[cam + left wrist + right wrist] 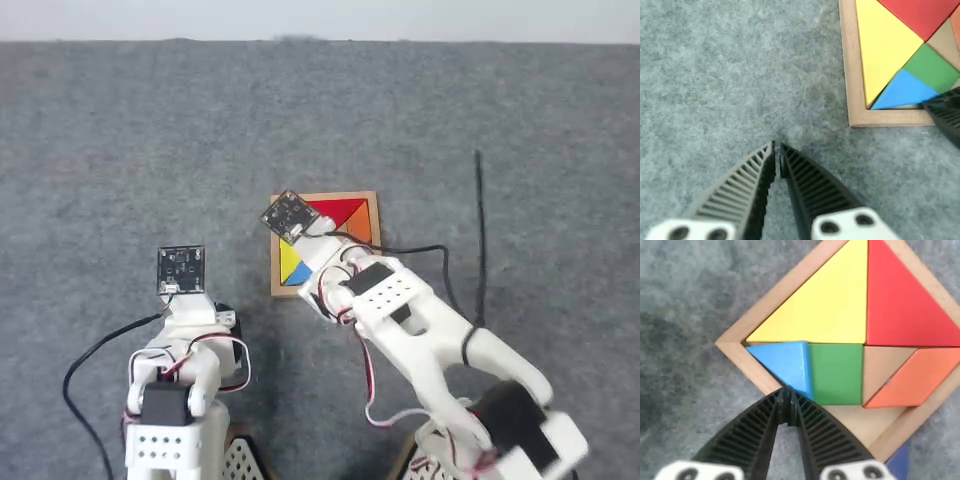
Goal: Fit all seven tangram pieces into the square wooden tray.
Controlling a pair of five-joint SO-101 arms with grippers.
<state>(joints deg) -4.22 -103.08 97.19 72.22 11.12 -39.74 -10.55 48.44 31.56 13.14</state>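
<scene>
One blue triangle (787,362) in tray (775,300) corner, right gripper (788,402) closed at its edge, left gripper (777,150) closed over carpet (715,75) — probably light, stiff, slick wood, best pinched across flat sides.

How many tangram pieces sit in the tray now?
5 certain: yellow triangle and red triangle fill one half, blue triangle in a corner, green square beside it, orange parallelogram beyond. A tan triangle may be a sixth or bare tray.
</scene>
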